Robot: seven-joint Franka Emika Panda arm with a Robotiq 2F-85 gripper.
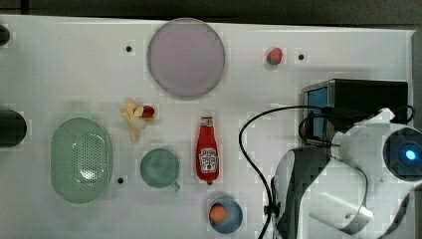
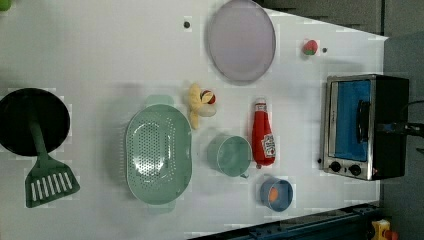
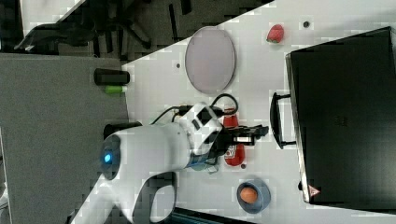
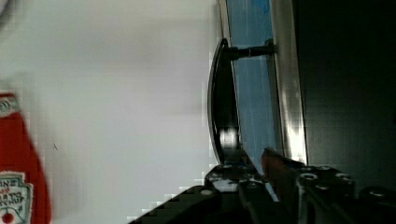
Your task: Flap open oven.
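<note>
Right at the toaster oven (image 2: 364,127), we've got the gripper (image 3: 258,132) up by its black handle (image 4: 223,100), fingers narrowly parted, grasping nothing.

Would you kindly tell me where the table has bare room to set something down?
Bare: the top view's upper left, between plate and colander; also between ketchup bottle and oven. Crowded: around cup and blue bowl.
</note>
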